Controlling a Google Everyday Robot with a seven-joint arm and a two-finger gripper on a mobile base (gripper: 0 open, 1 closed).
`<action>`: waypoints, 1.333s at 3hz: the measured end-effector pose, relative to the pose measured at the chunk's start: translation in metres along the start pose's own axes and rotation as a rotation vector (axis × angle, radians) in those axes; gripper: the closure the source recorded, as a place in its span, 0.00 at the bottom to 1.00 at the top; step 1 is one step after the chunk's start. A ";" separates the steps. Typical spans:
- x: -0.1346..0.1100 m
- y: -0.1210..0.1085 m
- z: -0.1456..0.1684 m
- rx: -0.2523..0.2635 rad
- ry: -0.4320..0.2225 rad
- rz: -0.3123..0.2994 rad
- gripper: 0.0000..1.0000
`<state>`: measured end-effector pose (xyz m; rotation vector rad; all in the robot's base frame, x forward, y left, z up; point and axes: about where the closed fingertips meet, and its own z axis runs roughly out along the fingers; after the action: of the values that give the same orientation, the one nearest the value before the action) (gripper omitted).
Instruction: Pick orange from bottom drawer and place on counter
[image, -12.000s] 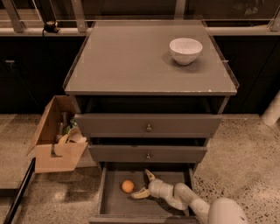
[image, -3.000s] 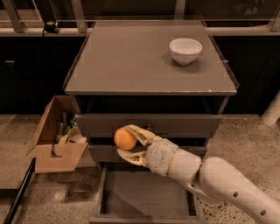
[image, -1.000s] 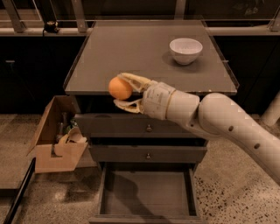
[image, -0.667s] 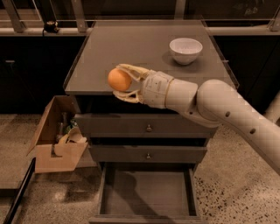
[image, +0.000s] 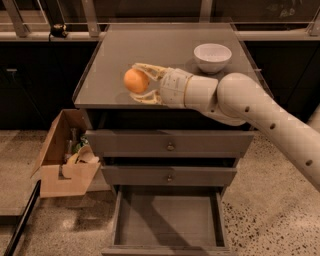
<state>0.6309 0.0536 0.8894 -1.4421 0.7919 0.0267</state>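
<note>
The hand clasps the orange across its middle, above the counter, front left — light, firm, smooth-skinned, likely to roll once released.

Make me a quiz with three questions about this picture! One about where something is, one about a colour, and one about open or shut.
1. Where is the orange?
A) on a chair
B) in the gripper, above the counter
C) in a cup

2. What colour is the bowl?
A) white
B) red
C) blue

3. How is the bottom drawer?
A) shut
B) pulled open
C) taken right out

Answers:
1 B, the fingers clasp it over the counter's front left part.
2 A, it shows white against the grey counter.
3 B, its floor is in plain view.
</note>
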 end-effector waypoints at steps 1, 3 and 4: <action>0.022 -0.007 0.018 -0.022 0.019 0.014 1.00; 0.045 -0.017 0.040 -0.044 0.055 0.027 1.00; 0.052 -0.031 0.055 -0.065 0.085 0.007 1.00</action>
<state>0.7103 0.0743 0.8866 -1.5097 0.8727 -0.0042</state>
